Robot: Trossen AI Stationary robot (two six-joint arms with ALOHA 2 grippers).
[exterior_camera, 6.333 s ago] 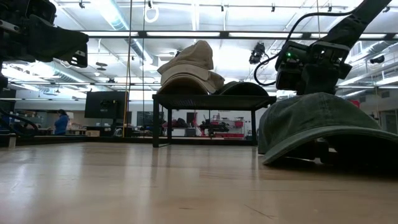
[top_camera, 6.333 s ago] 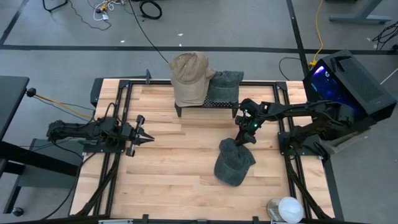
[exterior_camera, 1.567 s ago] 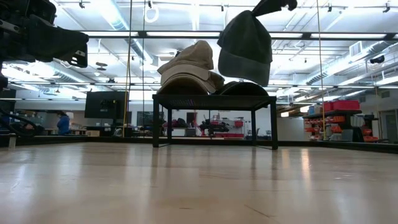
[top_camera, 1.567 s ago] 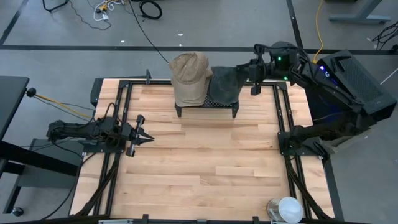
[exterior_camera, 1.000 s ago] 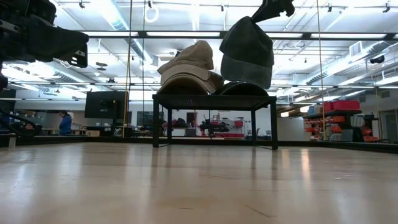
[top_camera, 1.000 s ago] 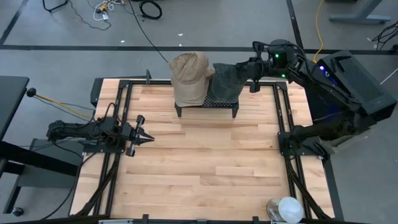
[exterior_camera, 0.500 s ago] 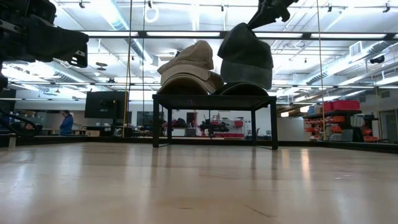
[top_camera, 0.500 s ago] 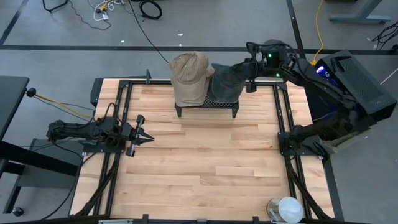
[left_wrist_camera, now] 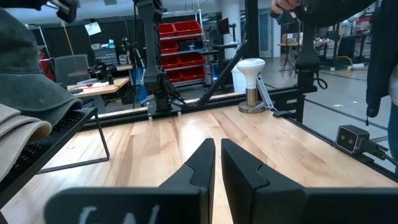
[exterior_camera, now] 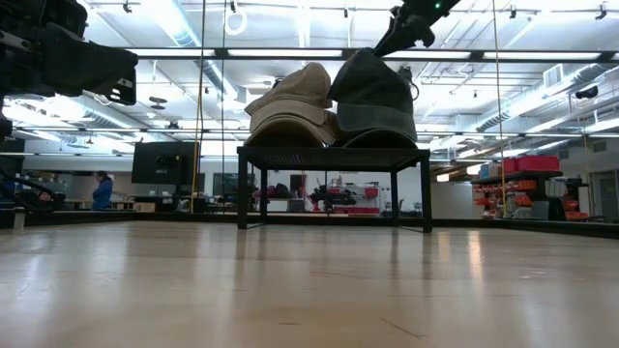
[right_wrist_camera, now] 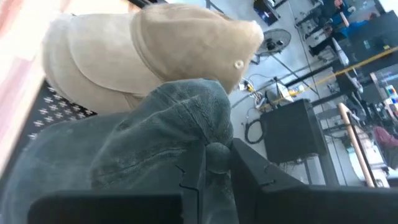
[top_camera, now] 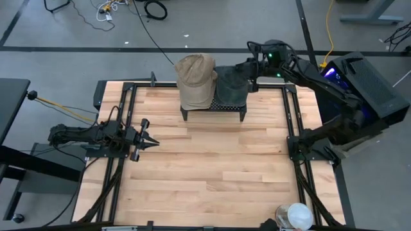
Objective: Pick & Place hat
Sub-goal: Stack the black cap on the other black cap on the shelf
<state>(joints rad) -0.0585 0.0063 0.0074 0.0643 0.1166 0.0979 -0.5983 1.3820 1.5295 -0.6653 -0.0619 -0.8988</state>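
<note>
The grey-green hat (top_camera: 231,86) sits over the right half of the black rack (top_camera: 213,109) at the desk's far edge, resting on another dark hat below it and touching the tan cap (top_camera: 194,80) on the rack's left half. Its crown points up toward the right gripper; its long axis cannot be determined. The right gripper (top_camera: 252,67) is at the hat's right side, above the rack, fingers (right_wrist_camera: 193,168) narrowly closed on the crown fabric. The left gripper (top_camera: 146,137), fingers nearly together and empty, waits near the desk's left edge.
</note>
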